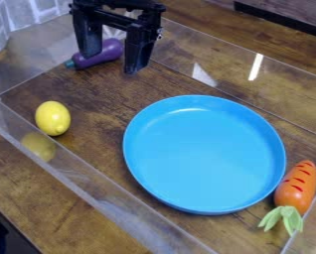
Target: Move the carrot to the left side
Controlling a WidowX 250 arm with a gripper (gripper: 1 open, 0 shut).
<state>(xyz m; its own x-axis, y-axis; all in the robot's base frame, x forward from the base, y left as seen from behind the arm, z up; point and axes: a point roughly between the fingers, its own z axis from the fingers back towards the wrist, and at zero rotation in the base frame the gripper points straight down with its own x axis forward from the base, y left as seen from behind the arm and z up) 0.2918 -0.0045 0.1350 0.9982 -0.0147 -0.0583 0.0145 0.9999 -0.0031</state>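
The carrot (296,187) lies at the right edge of the wooden table, orange with dark ridges, its light green leaves pointing toward the front. It sits just right of the blue plate (205,153). My gripper (117,62) hangs at the back left, pointing down, open, with nothing between its black fingers. It is far from the carrot, across the plate.
A purple eggplant (94,56) lies right beside the gripper at the back left. A yellow lemon (52,118) rests on the left side. A clear plastic wall (68,164) runs along the table's front left edge.
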